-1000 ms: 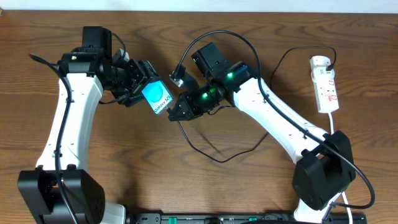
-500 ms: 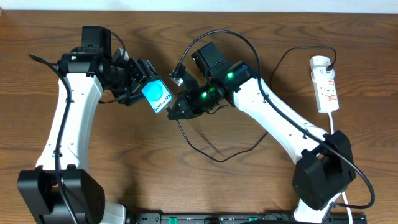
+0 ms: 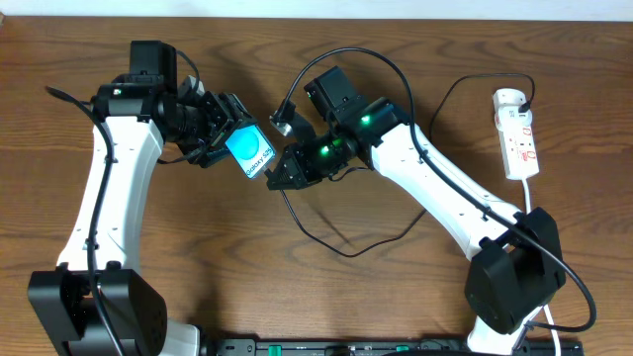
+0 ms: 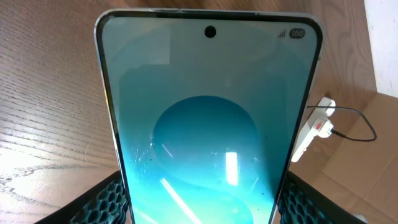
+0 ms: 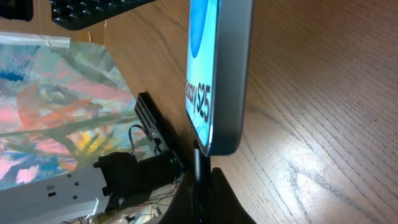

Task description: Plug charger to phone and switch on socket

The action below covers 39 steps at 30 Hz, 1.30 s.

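The phone [image 3: 248, 150] is up off the bench [image 3: 218, 267], cyan screen lit, clamped across its sides by the left pincer [image 3: 226, 138]. The ribbed pads [image 4: 106, 202] show either side of the glass in the left wrist view. Its lettered bottom end points at the right arm. The charger [image 3: 346, 254] lies in a loose loop on the bench. Its connector tip [image 5: 199, 160] is pinched in the closed right pincer [image 3: 280, 174], right at the phone's bottom edge. From the right wrist view you can't tell whether the tip is touching the port, partly in, or just beside it. The step in hand is, by my read, seating the connector. Line the tip up with the phone's long axis first, then push straight in, no sideways wiggle. The tip looks nearer the screen face than the middle of the edge, though the angle makes that hard to judge, so check it and nudge toward the middle if needed. Hold the left pincer firm as a backstop so the phone doesn't slide back between the pads. Make small corrections only and go by the right wrist view, since overhead hides the port behind the pincer. The cable loop gives slack, so the push shouldn't be fighting a tug. The socket [image 3: 518, 133] lies well apart at the right side of the bench, with nothing near its switch. Leave it until the plug is seated and the right pincer has let go.
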{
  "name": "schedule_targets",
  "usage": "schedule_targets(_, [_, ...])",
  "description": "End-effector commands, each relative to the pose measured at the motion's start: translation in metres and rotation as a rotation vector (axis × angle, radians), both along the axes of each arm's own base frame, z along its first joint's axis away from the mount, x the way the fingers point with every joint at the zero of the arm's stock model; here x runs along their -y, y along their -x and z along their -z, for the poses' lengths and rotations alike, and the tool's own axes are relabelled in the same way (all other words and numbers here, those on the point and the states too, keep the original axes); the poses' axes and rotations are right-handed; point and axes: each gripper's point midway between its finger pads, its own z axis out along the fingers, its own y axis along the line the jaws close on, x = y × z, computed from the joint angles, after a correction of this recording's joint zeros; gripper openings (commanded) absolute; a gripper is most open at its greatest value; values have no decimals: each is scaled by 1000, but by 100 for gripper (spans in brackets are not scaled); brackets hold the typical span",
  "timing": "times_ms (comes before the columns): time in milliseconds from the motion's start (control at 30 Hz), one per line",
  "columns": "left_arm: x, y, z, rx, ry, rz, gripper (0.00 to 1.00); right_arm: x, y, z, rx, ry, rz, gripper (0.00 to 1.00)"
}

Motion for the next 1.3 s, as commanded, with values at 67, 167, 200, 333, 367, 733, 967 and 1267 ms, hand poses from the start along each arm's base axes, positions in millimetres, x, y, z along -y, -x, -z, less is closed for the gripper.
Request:
schedule_targets(67, [3, 1, -6, 9, 25, 3, 7, -3, 3, 0, -2, 4, 0, 1])
schedule_targets(167, [4, 1, -6, 8, 27, 4, 7, -3, 3, 0, -2, 4, 0, 1])
schedule_targets(200, [4, 1, -7, 8, 33, 6, 7, -3, 3, 0, -2, 4, 0, 1])
schedule_targets(333, [7, 1, -9, 10, 50, 12, 7, -3, 3, 0, -2, 4, 0, 1])
schedule_targets(367, [7, 1, -9, 10, 50, 12, 7, -3, 3, 0, -2, 4, 0, 1])
schedule_targets(733, [7, 1, -9, 11, 49, 12, 7, -3, 2, -1, -9, 3, 7, 1])
schedule_targets(967, [6, 1, -9, 12, 49, 11, 7, -4, 2, -2, -26, -1, 16, 1])
schedule_targets(1267, [0, -1, -12, 17, 76, 0, 8, -5, 3, -5, -29, -17, 9, 1])
